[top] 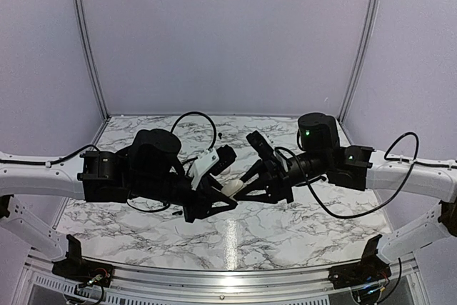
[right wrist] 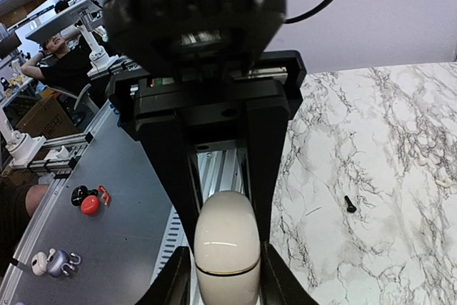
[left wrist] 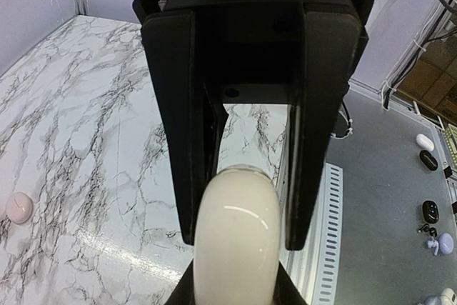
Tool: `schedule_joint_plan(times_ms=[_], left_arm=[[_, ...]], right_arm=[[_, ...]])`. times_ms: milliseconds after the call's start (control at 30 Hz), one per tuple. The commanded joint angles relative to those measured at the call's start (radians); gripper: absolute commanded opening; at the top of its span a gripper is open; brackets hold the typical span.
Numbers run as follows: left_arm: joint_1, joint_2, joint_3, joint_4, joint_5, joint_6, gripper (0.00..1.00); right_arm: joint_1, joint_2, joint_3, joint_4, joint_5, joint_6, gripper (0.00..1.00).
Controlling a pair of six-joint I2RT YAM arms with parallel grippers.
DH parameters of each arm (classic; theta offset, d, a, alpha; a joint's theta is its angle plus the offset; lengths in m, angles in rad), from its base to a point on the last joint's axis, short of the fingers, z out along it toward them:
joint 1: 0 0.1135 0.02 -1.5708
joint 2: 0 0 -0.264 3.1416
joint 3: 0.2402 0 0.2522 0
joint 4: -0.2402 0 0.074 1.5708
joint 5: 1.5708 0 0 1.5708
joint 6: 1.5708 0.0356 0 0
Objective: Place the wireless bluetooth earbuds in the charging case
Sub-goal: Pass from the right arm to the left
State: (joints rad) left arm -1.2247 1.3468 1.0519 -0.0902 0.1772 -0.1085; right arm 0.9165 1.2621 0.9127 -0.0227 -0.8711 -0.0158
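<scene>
top view, case: we see the case (top: 232,188) held above the surface (top: 300,226), with the left gripper (top: 220,195) on one side and the right gripper (top: 248,186) on the other.
top view, risk: two arms share one small case; if either pulls unevenly, we judge it could pop free and drop.
left wrist, jaws: the left jaws pinch the case (left wrist: 238,241) by its sides; the right gripper's fingers (left wrist: 178,294) show just below it.
left wrist, surface: a pink round thing (left wrist: 19,207) lies well apart from the case.
left wrist, risk: the shell is glossy and rounded, so we think the grip could slide.
right wrist, jaws: the right jaws pinch the case (right wrist: 227,248); its seam looks closed, the lid not yet up.
right wrist, earbud: one earbud (right wrist: 350,203) lies on the surface, well apart from the case; we cannot find the second.
right wrist, risk: jaws clamped across the seam may hold the lid shut or strain the hinge. with both grippers occupied, none is free to fetch the earbud.
</scene>
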Motion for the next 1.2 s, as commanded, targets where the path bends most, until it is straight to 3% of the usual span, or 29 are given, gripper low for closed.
schedule_joint_plan(times_ms=[0, 133, 467, 800, 1000, 1167], left_arm=[[0.008, -0.021, 0.007, 0.018, -0.042, 0.003, 0.09], [0.008, -0.026, 0.004, 0.026, -0.043, 0.004, 0.08], [0.010, -0.030, 0.001, 0.061, 0.008, -0.005, 0.08], [0.010, -0.035, -0.006, 0.081, 0.024, -0.017, 0.08], [0.010, -0.033, -0.007, 0.081, 0.029, -0.021, 0.08], [0.010, -0.024, -0.006, 0.080, 0.037, -0.025, 0.08]], right_arm=[[0.010, -0.015, 0.005, 0.007, 0.013, 0.042, 0.35], [0.010, -0.025, -0.004, 0.012, 0.015, 0.051, 0.40], [0.010, -0.040, -0.016, 0.053, -0.003, 0.060, 0.35], [0.010, -0.051, -0.023, 0.052, -0.002, 0.052, 0.37], [0.010, -0.066, -0.021, 0.050, -0.001, 0.052, 0.25], [0.010, -0.071, -0.023, 0.058, -0.009, 0.055, 0.24]])
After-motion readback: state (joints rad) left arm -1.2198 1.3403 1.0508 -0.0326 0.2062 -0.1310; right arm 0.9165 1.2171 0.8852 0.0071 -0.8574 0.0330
